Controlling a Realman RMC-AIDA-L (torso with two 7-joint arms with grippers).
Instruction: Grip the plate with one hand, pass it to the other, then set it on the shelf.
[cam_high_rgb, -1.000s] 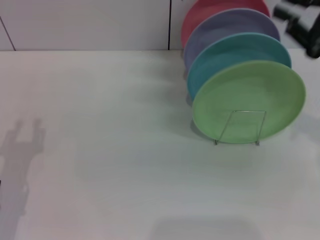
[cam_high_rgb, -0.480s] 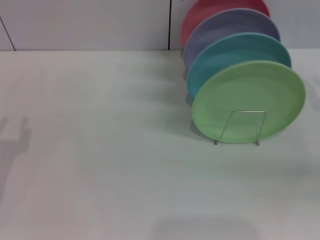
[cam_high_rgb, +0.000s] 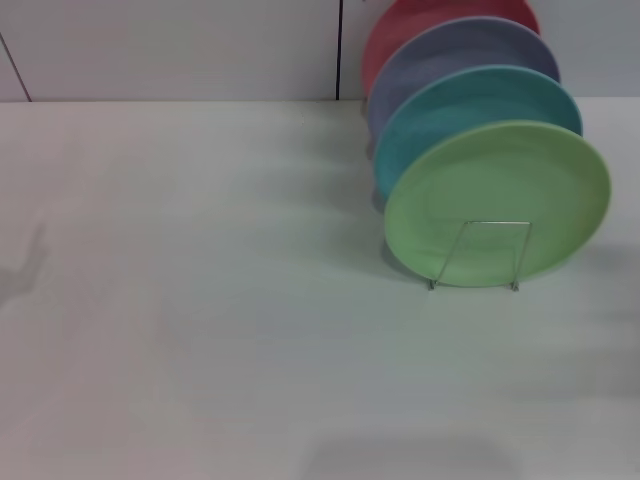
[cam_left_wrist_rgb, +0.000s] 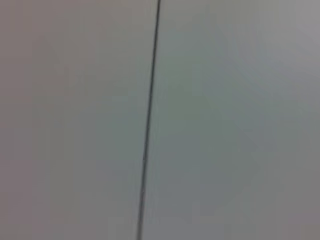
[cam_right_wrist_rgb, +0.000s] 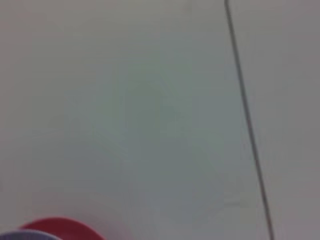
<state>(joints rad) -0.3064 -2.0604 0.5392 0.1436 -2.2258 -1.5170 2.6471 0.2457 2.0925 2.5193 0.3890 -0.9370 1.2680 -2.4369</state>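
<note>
The light green plate (cam_high_rgb: 497, 203) stands upright in the front slot of the silver wire rack (cam_high_rgb: 487, 254), at the right of the white table in the head view. Behind it in the same rack stand a turquoise-blue plate (cam_high_rgb: 470, 105), a lavender plate (cam_high_rgb: 450, 55) and a red plate (cam_high_rgb: 405, 25). Neither gripper shows in any view. The left wrist view shows only a grey wall with a dark seam. The right wrist view shows the wall and the top edge of the red plate (cam_right_wrist_rgb: 62, 227).
The white table (cam_high_rgb: 200, 300) spreads to the left and front of the rack. A grey wall with a dark vertical seam (cam_high_rgb: 339, 50) runs behind the table. A faint shadow lies at the table's left edge (cam_high_rgb: 25, 265).
The dark right gripper seen at the top right one second ago has left the head view. The arm shadow on the left of the table has shrunk. The plates have not moved.
</note>
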